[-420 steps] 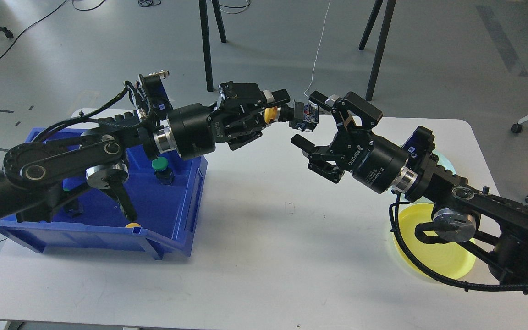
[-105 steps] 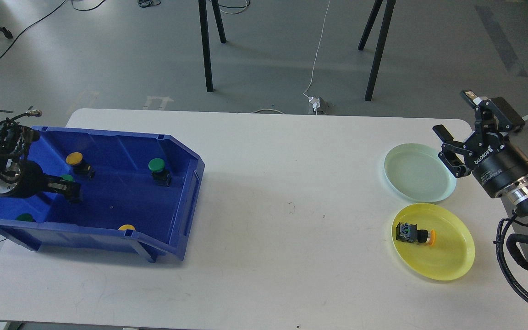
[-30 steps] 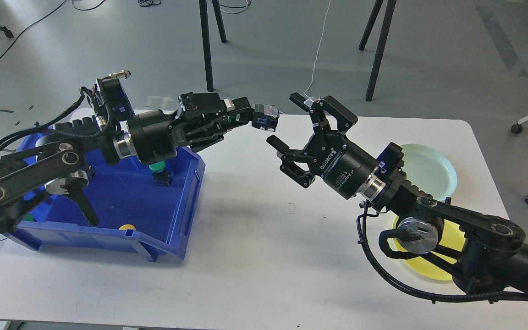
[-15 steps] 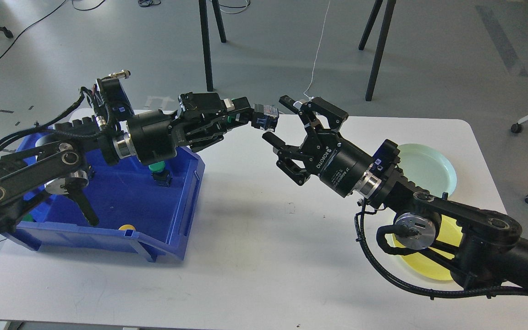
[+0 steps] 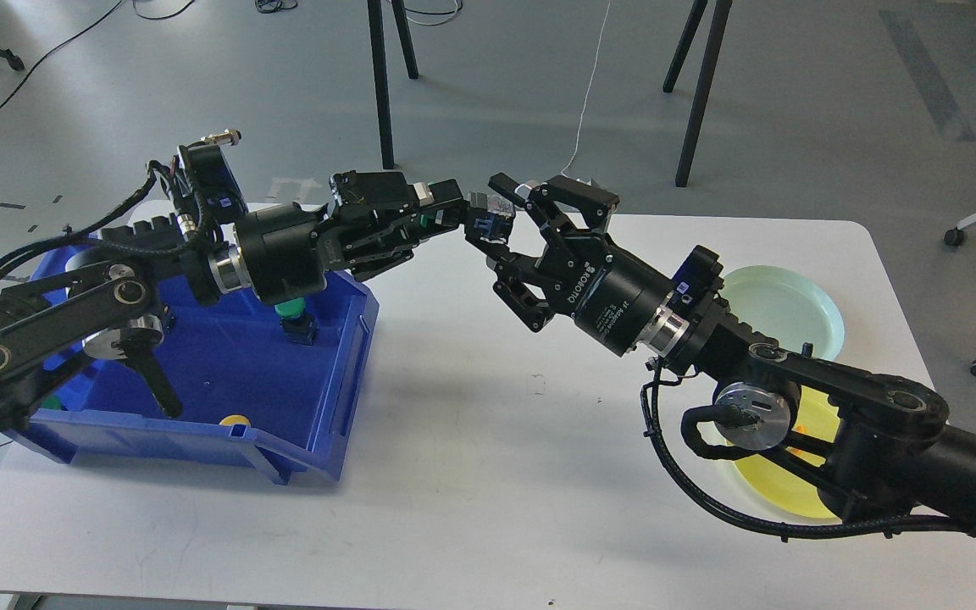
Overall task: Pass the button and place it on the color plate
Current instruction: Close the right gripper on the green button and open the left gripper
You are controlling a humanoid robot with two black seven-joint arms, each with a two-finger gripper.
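Note:
My left gripper (image 5: 451, 212) is shut on a green-capped button (image 5: 488, 218) with a black and blue body, held in the air above the table's back middle. My right gripper (image 5: 492, 212) is open, with one finger above and one below the button's body. The pale green plate (image 5: 793, 307) lies at the right. The yellow plate (image 5: 780, 483) lies nearer, mostly hidden by my right arm; an orange bit shows on it.
A blue bin (image 5: 331, 373) stands at the left with a green button (image 5: 293, 318) and a yellow button (image 5: 236, 419) inside. The white table (image 5: 488, 474) carries all of it. Black stand legs rise behind the table.
My right gripper has moved left toward my left gripper and now straddles the held button. My left arm is now still.

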